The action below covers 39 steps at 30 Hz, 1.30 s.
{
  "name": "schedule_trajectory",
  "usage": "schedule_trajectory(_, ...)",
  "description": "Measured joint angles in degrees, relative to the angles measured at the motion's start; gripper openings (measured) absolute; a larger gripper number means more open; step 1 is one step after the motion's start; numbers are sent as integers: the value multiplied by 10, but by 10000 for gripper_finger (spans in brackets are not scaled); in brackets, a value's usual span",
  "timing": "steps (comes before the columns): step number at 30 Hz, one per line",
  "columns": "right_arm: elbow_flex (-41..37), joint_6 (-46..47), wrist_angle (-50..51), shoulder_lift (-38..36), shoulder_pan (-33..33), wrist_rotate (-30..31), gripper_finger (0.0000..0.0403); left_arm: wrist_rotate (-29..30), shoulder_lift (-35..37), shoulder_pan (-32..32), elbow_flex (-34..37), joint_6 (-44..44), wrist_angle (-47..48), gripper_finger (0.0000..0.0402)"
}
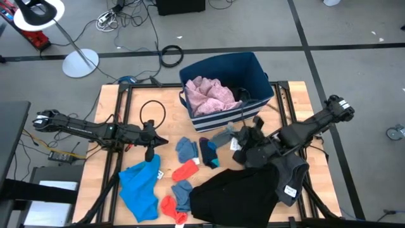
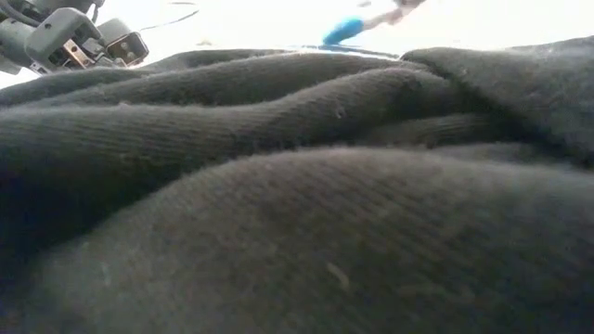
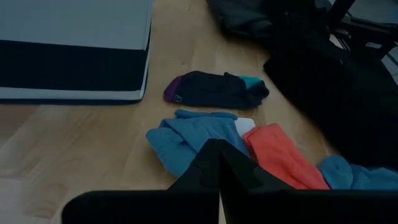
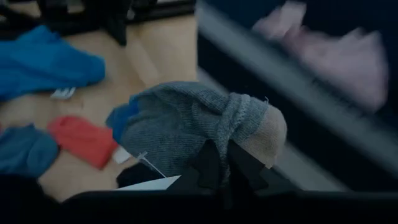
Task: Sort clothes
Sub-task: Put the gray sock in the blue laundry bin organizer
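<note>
My right gripper is above the table beside the navy striped bin, shut on a grey-blue knit piece that also shows from above. A pink garment lies in the bin. My left gripper is shut and touches nothing, hovering over a blue sock near the bright blue garment. Red, navy and blue socks lie on the table. The black garment is spread at the near edge and fills the low view. My right gripper pinches a bunched fold of the grey-blue piece between its two fingers. The cloth is gathered over the fingertips and lifted off the table, with a beige patch on one side and a white tag dangling below.
A dark grey garment lies under the right arm. More socks, blue-grey and red, lie near the front edge. A black cable loop arches from my left gripper's wrist over the bare wood left of the bin.
</note>
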State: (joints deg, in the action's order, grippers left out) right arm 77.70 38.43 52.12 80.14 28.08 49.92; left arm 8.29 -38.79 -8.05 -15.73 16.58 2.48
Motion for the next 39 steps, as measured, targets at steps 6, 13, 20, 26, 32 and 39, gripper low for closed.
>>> schedule_trajectory(6, 108, -87, 41, 1, -34, 35, 7, 0, 0, 0, 0, -5, 0, 1)
schedule_trajectory(13, 201, -136, 104, -1, -115, 73, 7, 0, 0, 0, 0, -5, 0, 1)
schedule_trajectory(20, 216, -156, 128, -32, -249, -11, 7, 0, 0, 0, 0, -6, 0, 1)
schedule_trajectory(26, 216, -186, 130, -55, -340, -76, 8, 0, 0, 0, 0, -9, 0, 1)
schedule_trajectory(32, 216, -222, 129, -55, -410, -123, 8, 0, 0, 0, 0, -9, 0, 1)
schedule_trajectory(39, 181, -242, 114, -53, -482, -190, 9, 0, 0, 0, 0, -13, 0, 1)
